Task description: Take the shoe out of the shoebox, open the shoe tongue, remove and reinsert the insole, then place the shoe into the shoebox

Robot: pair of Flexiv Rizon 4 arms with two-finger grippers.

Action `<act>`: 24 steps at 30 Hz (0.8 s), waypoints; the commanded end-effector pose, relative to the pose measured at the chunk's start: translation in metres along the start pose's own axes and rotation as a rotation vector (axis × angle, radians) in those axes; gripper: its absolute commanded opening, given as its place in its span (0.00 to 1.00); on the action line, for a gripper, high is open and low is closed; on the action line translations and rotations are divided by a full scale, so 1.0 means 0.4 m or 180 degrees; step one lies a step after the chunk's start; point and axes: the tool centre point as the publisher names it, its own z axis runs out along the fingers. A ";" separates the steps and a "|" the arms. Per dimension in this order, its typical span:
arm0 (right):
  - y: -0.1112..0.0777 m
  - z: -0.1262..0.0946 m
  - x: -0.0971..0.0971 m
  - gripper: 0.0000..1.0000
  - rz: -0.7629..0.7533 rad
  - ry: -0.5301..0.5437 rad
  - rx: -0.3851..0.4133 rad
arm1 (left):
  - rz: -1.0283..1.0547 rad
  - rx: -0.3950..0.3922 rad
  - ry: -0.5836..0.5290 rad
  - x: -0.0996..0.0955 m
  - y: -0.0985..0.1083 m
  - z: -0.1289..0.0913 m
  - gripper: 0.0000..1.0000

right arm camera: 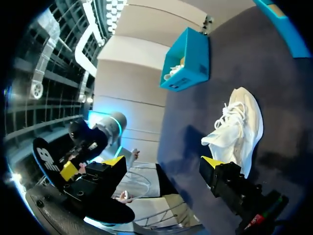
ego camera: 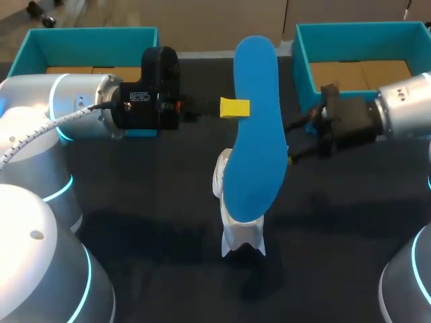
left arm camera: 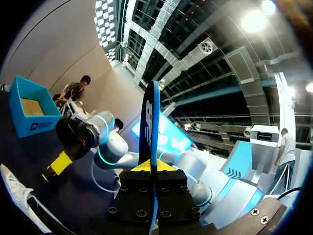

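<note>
The left gripper [ego camera: 237, 108] clamps the thin blue foam insole [ego camera: 254, 134], probably light and floppy, mid-length above the white mesh sneaker [ego camera: 239, 235] on the dark bench [ego camera: 135, 229], while the right gripper [right arm camera: 163, 164] gapes wide.

A robotics lab is indicated: a dark counter [ego camera: 135, 202] is flanked by a left arm [ego camera: 74, 108] and a right arm [ego camera: 404, 108] (grey, ringed in cyan light). A teal shoebox [ego camera: 87, 40] is set at upper left, a second shoebox [ego camera: 357, 40] at upper right.
</note>
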 end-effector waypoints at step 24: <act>0.027 -0.040 0.089 1.00 0.0217 0.0414 -0.0166 | 0.0002 0.0003 0.0007 -0.004 0.000 0.004 0.00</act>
